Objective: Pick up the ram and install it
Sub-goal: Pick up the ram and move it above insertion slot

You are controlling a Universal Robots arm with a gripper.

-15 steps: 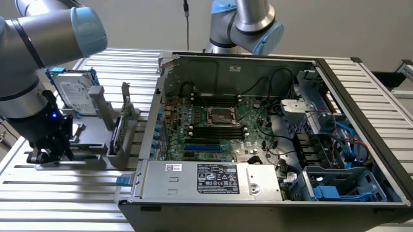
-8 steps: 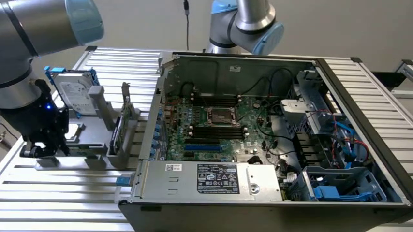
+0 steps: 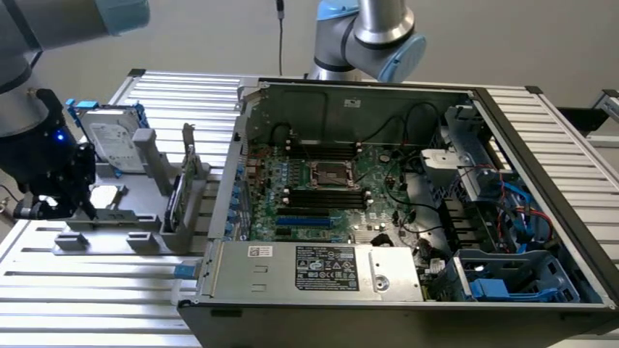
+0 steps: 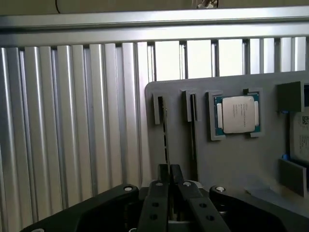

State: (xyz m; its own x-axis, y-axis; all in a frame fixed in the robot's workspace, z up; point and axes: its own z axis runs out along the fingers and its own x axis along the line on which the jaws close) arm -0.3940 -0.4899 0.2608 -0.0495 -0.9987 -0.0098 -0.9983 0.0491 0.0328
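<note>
Over on the exterior view's left, beside the open computer case (image 3: 541,138), the tool (image 4: 169,170) sits low over the grey fixture (image 4: 231,159) on the slatted tabletop (image 3: 97,290); its fingers look pinched shut on the ram (image 4: 166,135), a thin stick standing on edge in a fixture slot, presumably so its narrow top can be gripped; the black motherboard slots (image 3: 324,196) sit inside the case, well apart.

the grey tubular robot arm with light-blue joint caps (image 3: 25,43) reaches down at the exterior view's left; its black two-fingered gripper (image 4: 169,169) points downward, fingers pinched narrowly on the thin edge-on ram stick (image 4: 167,137).
</note>
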